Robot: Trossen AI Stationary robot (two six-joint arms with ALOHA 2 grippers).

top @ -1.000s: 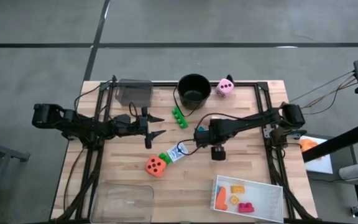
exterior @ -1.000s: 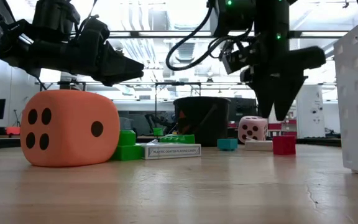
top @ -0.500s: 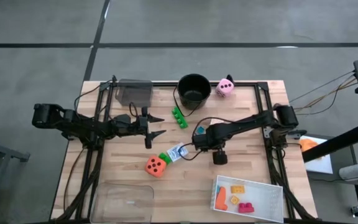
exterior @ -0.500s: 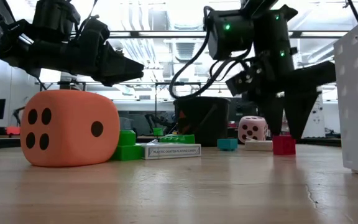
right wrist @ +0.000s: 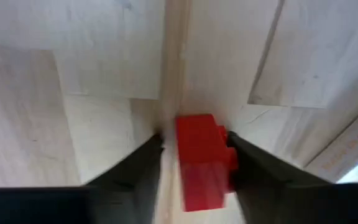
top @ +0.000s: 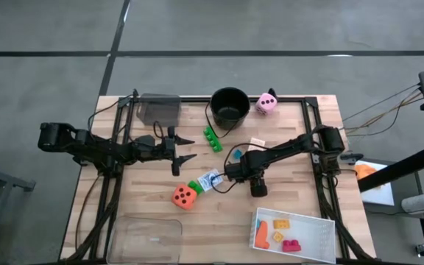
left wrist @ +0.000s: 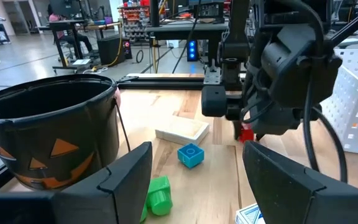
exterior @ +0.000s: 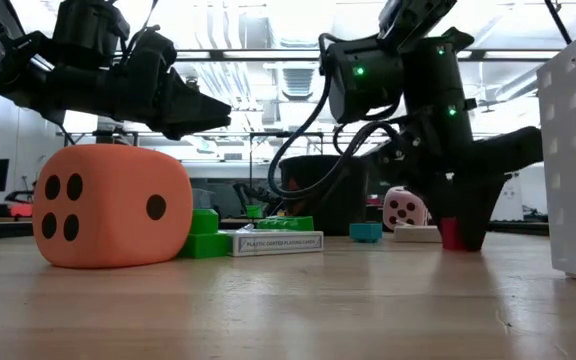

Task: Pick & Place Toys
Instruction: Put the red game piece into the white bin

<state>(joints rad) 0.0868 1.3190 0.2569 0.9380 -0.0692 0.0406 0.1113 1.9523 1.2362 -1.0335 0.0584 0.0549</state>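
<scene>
A small red brick (right wrist: 201, 162) lies on the table's wood near the middle. My right gripper (right wrist: 194, 142) points down over it, open, with one finger on each side of it. In the low view the red brick (exterior: 450, 232) shows between the fingertips of my right gripper (exterior: 455, 240), which reach the table. From above, my right gripper (top: 235, 172) hides the brick. My left gripper (top: 186, 148) hangs open over the table's left half with nothing between its fingers. My right gripper comes at the red brick from above, fingers pointing down. One finger (right wrist: 244, 168) meets the brick's studded side (right wrist: 230, 155). Between the other finger (right wrist: 145, 174) and the brick, a strip of wood still shows. The brick lies flat on the table.
Nearby lie a blue brick (top: 236, 154), a pale flat block (top: 257, 141), a card pack (top: 210, 179), green bricks (top: 212, 138) and an orange die (top: 185, 196). A black bucket (top: 230, 107) and pink die (top: 266, 102) stand far back; a white tray (top: 322, 234) sits near right.
My right gripper has sunk to the table and tipped steeper. Its fingers have come down around the red brick and drawn closer together. The brick has kept its place.
</scene>
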